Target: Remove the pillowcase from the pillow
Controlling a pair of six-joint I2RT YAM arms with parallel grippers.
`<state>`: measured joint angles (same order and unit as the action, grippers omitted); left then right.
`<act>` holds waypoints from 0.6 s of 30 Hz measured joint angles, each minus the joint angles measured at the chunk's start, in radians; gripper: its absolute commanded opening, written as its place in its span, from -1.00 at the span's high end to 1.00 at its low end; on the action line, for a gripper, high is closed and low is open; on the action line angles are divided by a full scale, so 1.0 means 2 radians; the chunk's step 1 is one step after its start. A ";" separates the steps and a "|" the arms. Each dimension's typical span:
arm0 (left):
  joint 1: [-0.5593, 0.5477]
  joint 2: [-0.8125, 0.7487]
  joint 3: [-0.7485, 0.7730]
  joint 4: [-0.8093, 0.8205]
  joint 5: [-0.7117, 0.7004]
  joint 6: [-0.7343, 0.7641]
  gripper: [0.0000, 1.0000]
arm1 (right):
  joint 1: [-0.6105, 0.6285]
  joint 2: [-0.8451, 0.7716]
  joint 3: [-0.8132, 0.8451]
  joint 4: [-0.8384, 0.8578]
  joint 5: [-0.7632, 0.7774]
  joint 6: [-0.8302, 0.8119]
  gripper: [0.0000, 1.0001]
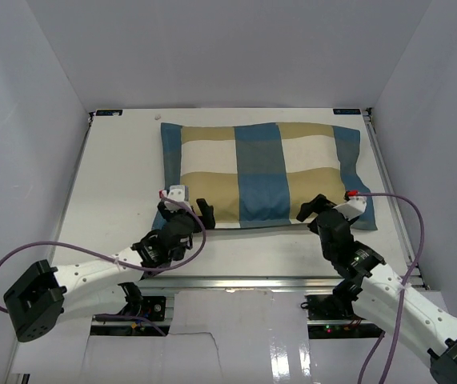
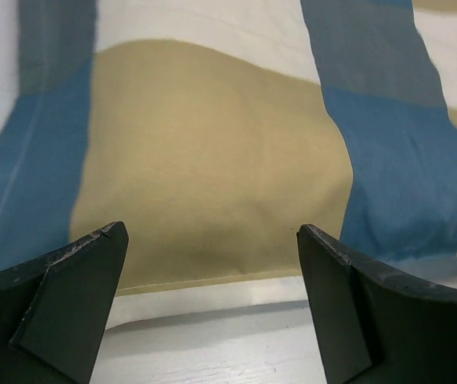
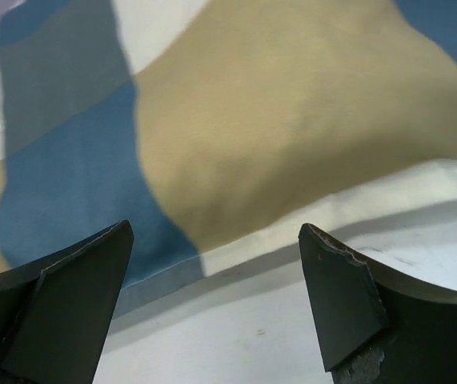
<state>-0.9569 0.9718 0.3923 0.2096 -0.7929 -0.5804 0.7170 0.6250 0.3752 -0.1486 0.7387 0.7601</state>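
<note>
With the pillow hidden inside it, the checked pillowcase (image 1: pixel 264 172) is pictured flat on the table (image 1: pixel 116 200), the left gripper (image 1: pixel 188 206) and right gripper (image 1: pixel 326 206) held wide open at its near edge, where loose fabric alone, not stuffing, is judged best pinched.

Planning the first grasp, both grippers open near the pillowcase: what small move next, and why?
Probably ease the left gripper forward until its open jaws straddle the pillowcase hem: that edge lies just ahead, ungrasped, and the right gripper is open too.
</note>
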 measured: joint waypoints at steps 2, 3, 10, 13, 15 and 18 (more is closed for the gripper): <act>0.000 0.034 0.008 0.015 0.033 0.017 -0.96 | -0.037 -0.005 -0.016 -0.012 -0.003 0.021 -0.80; 0.000 0.052 0.012 0.019 0.046 0.023 -0.96 | -0.055 -0.005 -0.024 -0.017 -0.005 0.028 -0.80; 0.000 0.171 0.055 0.031 0.084 0.049 -0.95 | -0.123 -0.011 -0.068 0.003 -0.010 0.036 -0.82; 0.000 0.209 0.070 0.030 0.076 0.058 -0.66 | -0.134 -0.018 -0.100 0.060 -0.029 0.023 -0.85; 0.001 0.222 0.077 0.027 0.066 0.062 -0.46 | -0.141 -0.014 -0.119 0.100 -0.039 0.018 -0.86; 0.011 0.229 0.084 0.016 0.053 0.061 0.05 | -0.163 0.014 -0.139 0.163 -0.062 0.008 -0.91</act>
<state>-0.9348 1.4300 0.5606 0.2413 -0.6861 -0.4587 0.3916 0.6540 0.0975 0.1768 0.6151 0.7769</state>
